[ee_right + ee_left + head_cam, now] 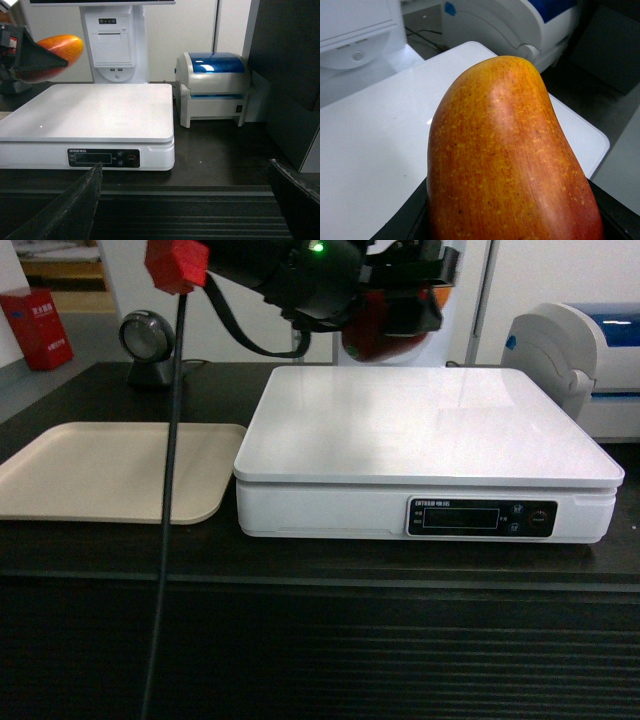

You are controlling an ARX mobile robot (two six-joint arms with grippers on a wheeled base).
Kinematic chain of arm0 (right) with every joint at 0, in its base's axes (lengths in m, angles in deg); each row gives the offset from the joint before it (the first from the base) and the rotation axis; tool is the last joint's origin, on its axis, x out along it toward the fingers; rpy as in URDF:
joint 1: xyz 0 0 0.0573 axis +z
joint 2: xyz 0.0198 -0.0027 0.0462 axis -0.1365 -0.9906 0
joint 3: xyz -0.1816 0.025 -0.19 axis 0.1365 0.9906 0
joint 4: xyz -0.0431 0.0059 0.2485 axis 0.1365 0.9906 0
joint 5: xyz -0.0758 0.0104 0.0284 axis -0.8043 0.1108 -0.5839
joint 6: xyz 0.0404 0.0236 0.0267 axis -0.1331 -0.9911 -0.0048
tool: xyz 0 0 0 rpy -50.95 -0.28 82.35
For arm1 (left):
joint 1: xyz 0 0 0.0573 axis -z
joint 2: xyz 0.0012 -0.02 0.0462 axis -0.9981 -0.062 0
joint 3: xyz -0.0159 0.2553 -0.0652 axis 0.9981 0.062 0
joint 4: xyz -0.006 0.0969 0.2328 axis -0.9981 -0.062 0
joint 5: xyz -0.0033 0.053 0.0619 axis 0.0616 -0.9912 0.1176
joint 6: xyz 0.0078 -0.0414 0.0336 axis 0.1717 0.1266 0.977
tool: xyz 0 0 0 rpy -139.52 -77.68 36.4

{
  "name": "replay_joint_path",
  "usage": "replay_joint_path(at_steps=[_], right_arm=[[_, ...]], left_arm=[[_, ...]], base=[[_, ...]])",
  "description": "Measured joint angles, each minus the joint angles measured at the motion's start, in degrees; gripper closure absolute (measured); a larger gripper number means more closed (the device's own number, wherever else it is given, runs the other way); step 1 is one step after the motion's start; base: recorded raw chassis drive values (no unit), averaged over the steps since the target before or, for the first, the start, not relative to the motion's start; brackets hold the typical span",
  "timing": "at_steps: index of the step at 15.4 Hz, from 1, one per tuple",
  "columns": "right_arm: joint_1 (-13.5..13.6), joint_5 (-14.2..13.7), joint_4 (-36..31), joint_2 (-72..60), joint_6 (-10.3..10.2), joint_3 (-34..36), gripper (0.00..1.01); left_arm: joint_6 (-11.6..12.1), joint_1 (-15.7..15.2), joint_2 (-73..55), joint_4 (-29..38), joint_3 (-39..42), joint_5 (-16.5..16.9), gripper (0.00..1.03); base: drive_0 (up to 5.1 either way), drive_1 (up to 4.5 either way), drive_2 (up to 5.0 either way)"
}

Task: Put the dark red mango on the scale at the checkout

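My left gripper (395, 315) has its black fingers (405, 220) closed around the dark red mango (507, 160), which fills my left wrist view, orange-red and speckled, its tip pointing away from the camera. From the right wrist view, the mango pokes out past a black finger, in the air above the far left part of the scale (420, 425); it does not touch the platform. In the head view my left arm reaches in from the top, crossing toward the middle, with the fruit partly hidden under the wrist at the scale's far edge.

My right gripper (185, 200) sits low in front of the checkout (320, 640), its two black fingers (65, 210) spread wide with nothing between them, aimed just right of the scale's display strip, toward the gap before the printer.

The white scale stands on the black counter. A beige tray (105, 470) lies just left of it. A white and blue label printer (212, 87) stands to its right. Behind is what looks like a barcode scanner (148, 340), though the head view is dim there.
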Motion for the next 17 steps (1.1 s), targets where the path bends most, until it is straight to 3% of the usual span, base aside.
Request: replay_joint_path(at_steps=[4, 9, 12, 14, 17], right_arm=[[0.0, 0.0, 0.0, 0.0, 0.0, 0.0, 0.03], [0.0, 0.0, 0.0, 0.0, 0.0, 0.0, 0.03], [0.0, 0.0, 0.0, 0.0, 0.0, 0.0, 0.03], [0.0, 0.0, 0.0, 0.0, 0.0, 0.0, 0.03], [0.0, 0.0, 0.0, 0.0, 0.0, 0.0, 0.03]], left_arm=[[-1.9, 4.8, -4.3, -3.1, -7.2, -2.0, 0.41], [-12.9, 7.2, -16.2, -13.6, -21.6, -7.9, 0.41], [-22.8, 7.8, -24.7, -22.6, -35.5, -14.0, 0.42], [-26.2, 8.5, -26.6, -25.9, -41.4, -18.1, 0.42], [-28.1, 8.9, -29.2, -30.4, -46.4, -23.8, 0.42]], base=[[0.0, 0.0, 0.0], [0.0, 0.0, 0.0], [0.0, 0.0, 0.0], [0.0, 0.0, 0.0], [0.0, 0.0, 0.0]])
